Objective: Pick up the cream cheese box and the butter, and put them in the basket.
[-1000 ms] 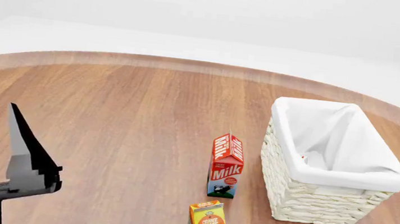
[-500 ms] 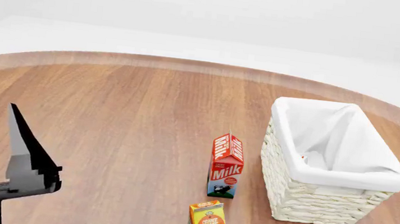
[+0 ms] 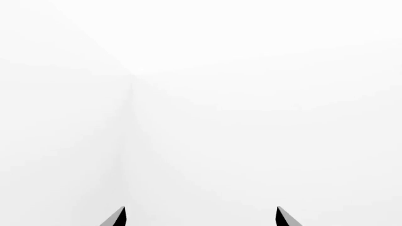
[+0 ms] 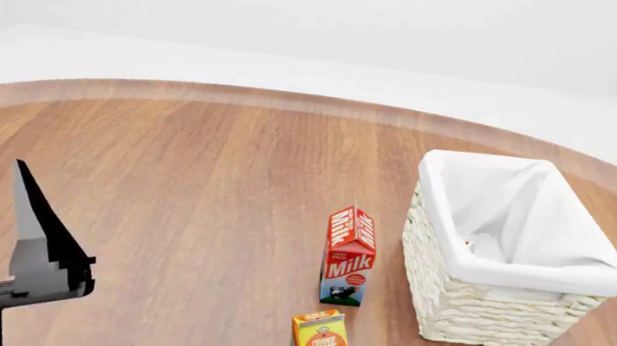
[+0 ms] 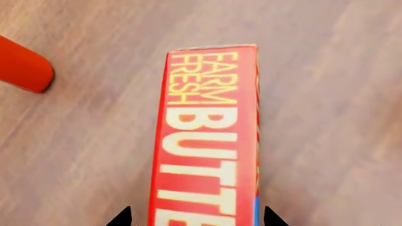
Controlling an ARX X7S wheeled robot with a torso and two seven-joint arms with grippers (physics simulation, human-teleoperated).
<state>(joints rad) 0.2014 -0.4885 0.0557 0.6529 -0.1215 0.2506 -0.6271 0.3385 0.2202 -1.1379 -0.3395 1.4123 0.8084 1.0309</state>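
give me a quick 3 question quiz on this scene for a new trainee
1. True or false: the red rectangular butter box with yellow lettering already lies inside the white woven wicker basket with a cloth liner.
2. Which carton stands closer to the basket: A) the red-and-white milk carton, or B) the orange juice carton?
3. Fill in: in the right wrist view, the right gripper has one fingertip on each side of the ____ box.

Key
1. False: it lies on the brown wooden table, between the right gripper's fingertips.
2. A.
3. Butter. The jaws are apart, not yet closed on it. The left gripper is also open, facing only blank white background.
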